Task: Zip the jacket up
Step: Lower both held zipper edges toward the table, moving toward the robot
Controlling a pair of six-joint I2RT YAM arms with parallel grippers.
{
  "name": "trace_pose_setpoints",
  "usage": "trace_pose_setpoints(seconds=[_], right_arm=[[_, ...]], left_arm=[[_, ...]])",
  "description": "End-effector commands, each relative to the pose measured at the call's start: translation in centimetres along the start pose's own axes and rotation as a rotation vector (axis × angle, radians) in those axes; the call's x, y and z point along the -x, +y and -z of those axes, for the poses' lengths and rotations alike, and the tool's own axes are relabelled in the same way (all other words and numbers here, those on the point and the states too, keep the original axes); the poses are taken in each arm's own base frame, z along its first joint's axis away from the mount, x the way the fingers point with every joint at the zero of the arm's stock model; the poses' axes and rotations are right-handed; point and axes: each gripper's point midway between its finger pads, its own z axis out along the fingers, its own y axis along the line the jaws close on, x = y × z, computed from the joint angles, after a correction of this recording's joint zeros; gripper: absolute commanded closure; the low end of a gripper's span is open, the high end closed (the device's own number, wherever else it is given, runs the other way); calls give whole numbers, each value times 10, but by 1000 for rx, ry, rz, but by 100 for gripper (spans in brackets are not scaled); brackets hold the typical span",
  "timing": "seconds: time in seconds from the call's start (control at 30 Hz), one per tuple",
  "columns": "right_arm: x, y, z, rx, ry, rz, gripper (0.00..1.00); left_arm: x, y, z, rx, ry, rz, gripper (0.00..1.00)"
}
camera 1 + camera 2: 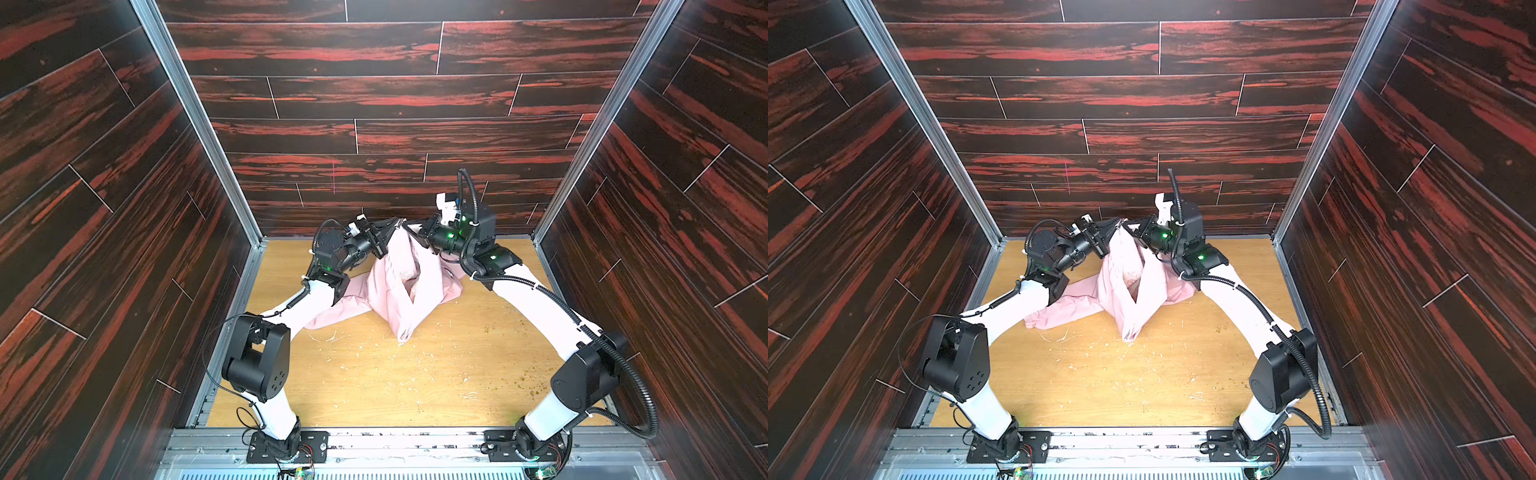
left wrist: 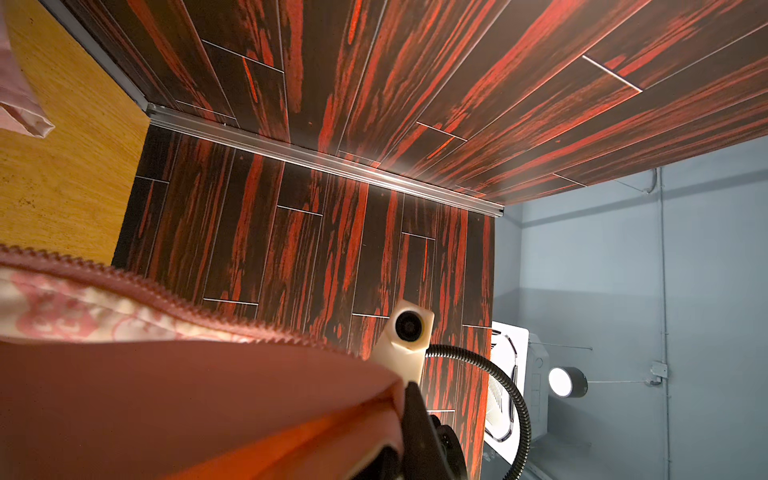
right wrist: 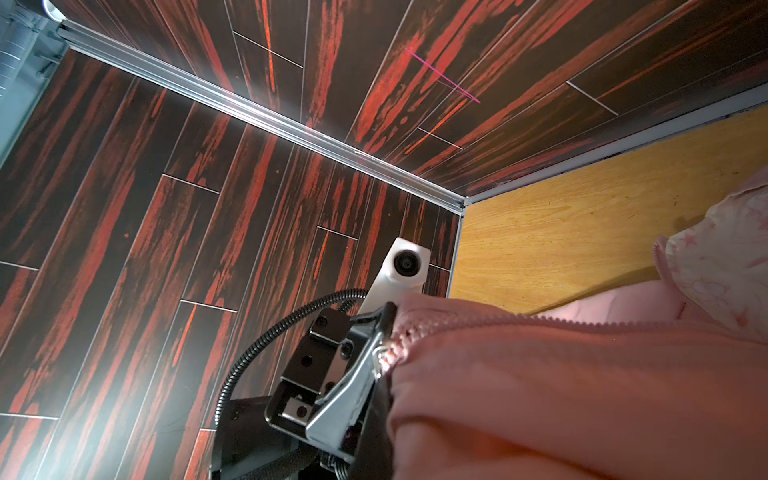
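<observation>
— Jacket point(image 1: 395, 291), small, light pink, long-sleeved, of fabric: where does it sit in both top views?
— Near the back of the scuffed yellow wooden table point(image 1: 415, 382). Its upper end hangs lifted between the left hand point(image 1: 392, 227) and the right hand point(image 1: 420, 232), which are close together. A sleeve and the lower end rest on the table. The front gapes in a long V, showing paler lining.
— And the hands?
— Both closed, each pinching an upper edge of the jacket point(image 1: 1121, 291).
— Left wrist view?
— A row of pink zipper teeth point(image 2: 166, 297) runs along the fabric edge, printed lining beside it. The other arm's white camera block point(image 2: 409, 332) is just beyond.
— Right wrist view?
— The left hand point(image 3: 365, 365) clamps the end of the toothed edge. A small metal piece point(image 3: 376, 356) sits at its tip, perhaps the slider; it is too small to be sure.
— So how to do this well?
— I judge the step to be lining up the two edges. Hold both rows taut and parallel and keep the lining out of the teeth. Then pull smoothly along the zipper line while one hand anchors.
</observation>
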Motion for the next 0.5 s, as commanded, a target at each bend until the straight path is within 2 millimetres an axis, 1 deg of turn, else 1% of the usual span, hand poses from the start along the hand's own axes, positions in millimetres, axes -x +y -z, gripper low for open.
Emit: trace_pose_setpoints(seconds=[0.0,0.1,0.2,0.47], right_arm=[[-101,-22,3,-6,429,-189,100],[-95,-30,4,14,430,-243,100],[-95,-37,4,19,434,-287,100],[-116,-68,6,-6,471,-438,100]], left_arm=[[46,-57,25,-179,-230,-73,100],[44,-34,31,-95,-225,-90,100],[43,-16,36,-40,-219,-100,100],[45,22,57,33,-262,-83,100]])
